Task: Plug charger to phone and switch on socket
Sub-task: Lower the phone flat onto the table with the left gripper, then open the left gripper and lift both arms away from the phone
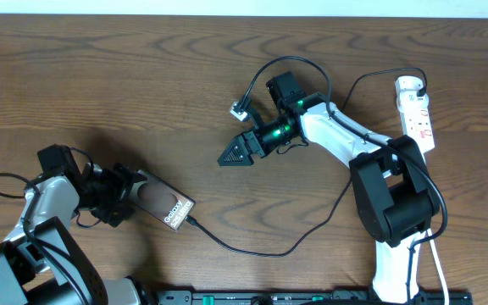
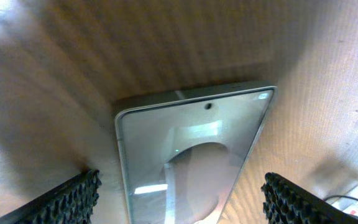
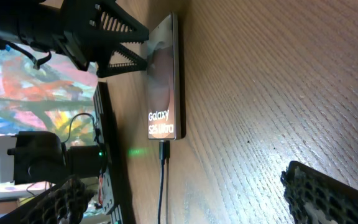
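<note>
The phone (image 1: 166,207) lies flat at the lower left, its "Galaxy S25 Ultra" lettering towards the right. The charger (image 1: 261,252), a thin black cable, has its plug tip in the phone's lettered end (image 3: 165,149) and runs right and up to the socket (image 1: 419,114) at the far right. My left gripper (image 1: 125,196) is open and straddles the phone's other end; in the left wrist view (image 2: 182,190) gaps show on both sides of the phone (image 2: 191,155). My right gripper (image 1: 232,155) is open and empty over mid-table, facing the phone (image 3: 164,81).
The socket's white cord (image 1: 440,263) runs down the right side past the right arm's base. A black rail (image 1: 312,296) lies along the front edge. A small camera on a black lead is mounted on the right gripper.
</note>
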Controlling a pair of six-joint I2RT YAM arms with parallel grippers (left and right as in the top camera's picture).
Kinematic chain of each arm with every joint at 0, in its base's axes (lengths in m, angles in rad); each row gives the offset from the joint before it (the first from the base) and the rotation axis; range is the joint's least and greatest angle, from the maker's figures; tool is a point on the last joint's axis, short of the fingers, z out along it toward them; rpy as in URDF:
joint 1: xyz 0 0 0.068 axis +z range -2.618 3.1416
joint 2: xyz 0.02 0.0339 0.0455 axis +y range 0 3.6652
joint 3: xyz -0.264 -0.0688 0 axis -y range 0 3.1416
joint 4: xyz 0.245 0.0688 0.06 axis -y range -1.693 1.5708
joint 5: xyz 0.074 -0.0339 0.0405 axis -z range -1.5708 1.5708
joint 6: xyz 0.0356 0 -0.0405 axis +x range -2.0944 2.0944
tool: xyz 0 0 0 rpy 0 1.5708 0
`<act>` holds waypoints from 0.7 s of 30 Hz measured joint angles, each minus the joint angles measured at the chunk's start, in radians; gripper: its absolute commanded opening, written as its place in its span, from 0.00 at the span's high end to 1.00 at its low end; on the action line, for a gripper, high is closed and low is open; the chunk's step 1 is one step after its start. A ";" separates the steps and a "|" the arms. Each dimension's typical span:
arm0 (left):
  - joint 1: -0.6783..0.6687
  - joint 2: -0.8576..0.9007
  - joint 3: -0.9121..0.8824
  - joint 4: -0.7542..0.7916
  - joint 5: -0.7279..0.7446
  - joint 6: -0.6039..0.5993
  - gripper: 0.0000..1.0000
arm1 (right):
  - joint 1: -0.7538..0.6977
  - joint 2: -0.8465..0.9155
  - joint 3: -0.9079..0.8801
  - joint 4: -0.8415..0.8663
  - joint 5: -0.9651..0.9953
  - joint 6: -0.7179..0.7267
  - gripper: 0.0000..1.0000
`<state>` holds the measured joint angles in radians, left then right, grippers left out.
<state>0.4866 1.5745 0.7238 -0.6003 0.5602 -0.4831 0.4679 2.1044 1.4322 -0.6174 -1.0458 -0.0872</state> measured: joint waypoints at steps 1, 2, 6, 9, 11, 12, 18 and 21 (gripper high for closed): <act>0.000 0.000 0.005 -0.015 -0.016 0.000 0.12 | 0.000 0.000 0.000 0.000 0.000 0.000 0.01; 0.000 -0.006 0.011 -0.033 -0.039 0.000 0.12 | 0.000 0.000 0.000 0.000 0.000 0.000 0.01; 0.002 -0.038 0.028 -0.130 -0.200 0.009 0.12 | 0.000 0.000 0.000 0.000 0.000 0.000 0.01; 0.003 -0.119 0.074 -0.191 -0.277 0.038 0.12 | 0.000 0.000 0.000 0.000 0.001 0.000 0.01; -0.001 -0.199 0.140 -0.211 -0.298 0.064 0.12 | 0.000 0.000 0.000 0.000 0.007 0.006 0.01; -0.009 -0.268 0.205 -0.213 -0.301 0.091 0.11 | -0.001 0.000 0.000 0.000 0.019 0.019 0.01; -0.140 -0.381 0.371 -0.219 -0.236 0.185 0.12 | -0.012 0.000 0.042 -0.092 0.164 0.098 0.01; -0.250 -0.358 0.418 -0.208 -0.219 0.227 0.11 | -0.031 0.000 0.114 -0.204 0.277 0.118 0.01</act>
<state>0.2363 1.2163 1.1416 -0.8082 0.3416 -0.2565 0.4374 2.1044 1.5463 -0.8215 -0.7689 0.0311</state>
